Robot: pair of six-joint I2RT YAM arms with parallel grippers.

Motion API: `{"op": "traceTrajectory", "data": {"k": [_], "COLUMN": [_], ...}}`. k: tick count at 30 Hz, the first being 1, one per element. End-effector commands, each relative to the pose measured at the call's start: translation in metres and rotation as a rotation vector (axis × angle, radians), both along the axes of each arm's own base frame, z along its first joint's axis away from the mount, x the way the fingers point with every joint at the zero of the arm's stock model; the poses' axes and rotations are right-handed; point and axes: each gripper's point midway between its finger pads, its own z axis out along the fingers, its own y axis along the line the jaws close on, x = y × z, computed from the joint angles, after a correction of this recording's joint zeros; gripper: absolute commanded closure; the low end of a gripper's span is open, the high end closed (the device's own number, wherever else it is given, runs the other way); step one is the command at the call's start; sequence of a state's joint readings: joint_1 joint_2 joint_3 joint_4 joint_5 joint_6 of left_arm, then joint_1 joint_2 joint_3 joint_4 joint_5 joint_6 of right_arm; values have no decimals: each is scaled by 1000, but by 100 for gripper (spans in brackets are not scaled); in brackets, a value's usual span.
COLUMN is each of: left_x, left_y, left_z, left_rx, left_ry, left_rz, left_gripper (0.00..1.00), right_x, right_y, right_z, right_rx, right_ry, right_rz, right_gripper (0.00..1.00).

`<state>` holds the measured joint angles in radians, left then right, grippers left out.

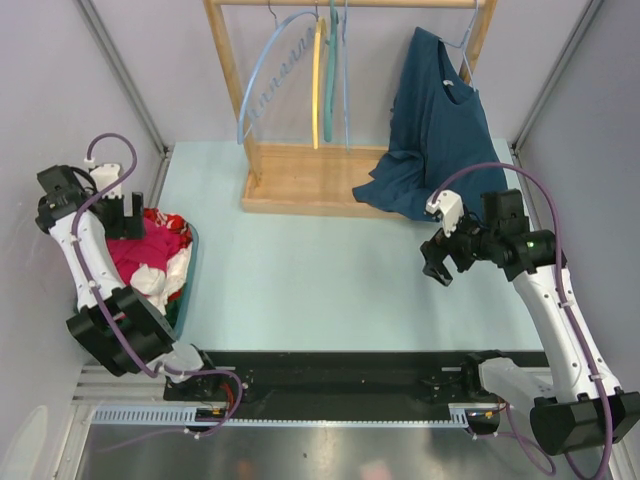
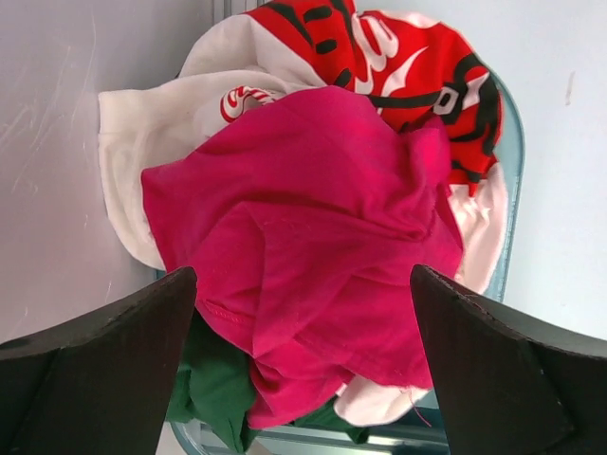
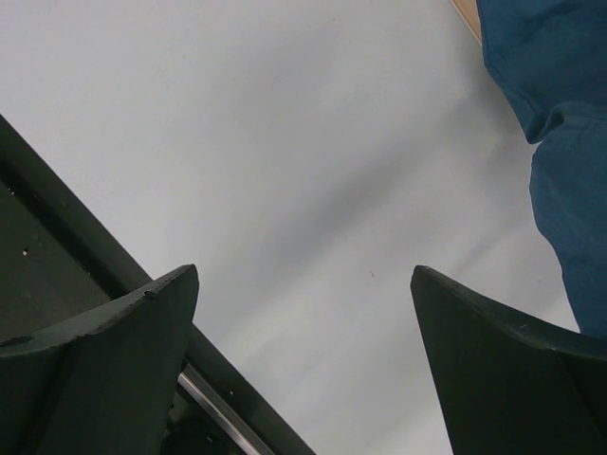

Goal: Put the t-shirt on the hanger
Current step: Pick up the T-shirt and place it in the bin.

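Across the middle of the scene lies the pale table (image 1: 330, 270), with the two arms based at its near edge. At its far side stands a wooden rack (image 1: 300, 180), a flat base with uprights and a top rail. From the right end of that rail hangs a dark teal-blue shirt (image 1: 435, 130), its lower part spilling onto the rack's base and the table.

At the left edge of the table sits a basket (image 1: 190, 265) heaped with clothes. The t-shirt (image 1: 130, 250), crimson and crumpled, lies on top of the heap, not on any hanger. Under and beside it is a red-and-white printed garment (image 1: 165, 225), and the left wrist view shows a green garment (image 2: 213, 389) tucked at the heap's lower edge.

On the rail hang a sky-blue notched hanger (image 1: 265, 80), a yellow hanger (image 1: 318, 80) and a teal hanger (image 1: 331, 60). The hanger (image 1: 346, 95), thin and pale lavender-blue, hangs edge-on just right of the teal one, well apart from the t-shirt.

The left gripper (image 1: 120, 215) hangs over the basket with its claw spread wide and empty, the t-shirt between and below its fingers (image 2: 114, 360) in the wrist view. The right gripper (image 1: 440, 272) hovers over bare table near the dark shirt's hem, its claw likewise spread wide and holding nothing.
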<state>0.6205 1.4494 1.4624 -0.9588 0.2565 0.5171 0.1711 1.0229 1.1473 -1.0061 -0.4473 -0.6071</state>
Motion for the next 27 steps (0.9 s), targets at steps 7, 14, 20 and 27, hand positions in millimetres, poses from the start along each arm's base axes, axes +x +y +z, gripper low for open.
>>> {"op": "traceTrajectory", "data": {"k": [7,14,20,27], "left_x": [-5,-5,1,0], "left_y": [0,-8,-6,0], "left_z": [-34,-34,-1,8], "left_rx": [-17,-76,-36,-1], "left_ry": [48,54,-30,-38], "left_rz": [-43,-42,-38,-13], "left_gripper": [24,69,100,100], "right_x": [7,9,7,7], "right_y": [-1,0,0,0], "right_z": [19,23,23,24], "right_rx": [-11,-10,-10,-13], "right_ry": [-66,-81,-86,-93], "right_rz": [4,6,7,11], "right_gripper": [0,0,0,0]}}
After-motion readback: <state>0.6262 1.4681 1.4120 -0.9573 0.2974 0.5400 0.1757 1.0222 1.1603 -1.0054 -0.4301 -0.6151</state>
